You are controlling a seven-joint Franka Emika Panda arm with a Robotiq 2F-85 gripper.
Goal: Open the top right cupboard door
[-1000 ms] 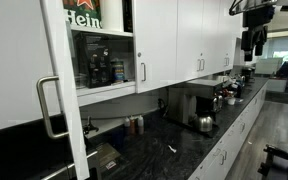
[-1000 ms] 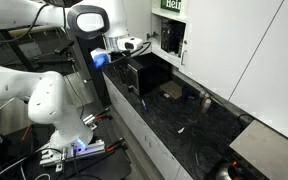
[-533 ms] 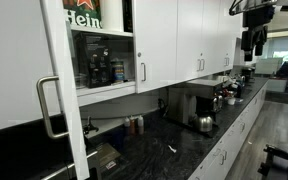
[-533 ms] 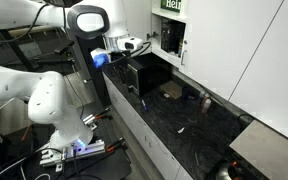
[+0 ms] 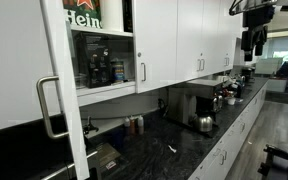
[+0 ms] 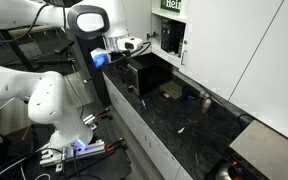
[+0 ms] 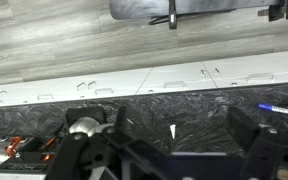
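— Anything shifted since half a second ago?
— Nothing. The gripper (image 5: 250, 42) hangs where it hung, and the door (image 5: 156, 38) sits flush with its neighbours as before.
— And the fingers?
— In the wrist view the gripper (image 7: 174, 135) stands wide, with nothing between the jaws.
— Where is the door from there?
— Well apart from it, along the wall cabinets, past the paired-handle doors (image 5: 196, 35). Its handle (image 5: 142, 72) is at the lower corner farthest from the gripper, just beside the open shelf (image 5: 102, 60).
— What lies under the gripper?
— The counter (image 7: 194, 105), dark and speckled, with a blue pen (image 7: 276, 108) off to one side. Past its edge are white drawers (image 7: 104, 88), then the floor (image 7: 64, 40).
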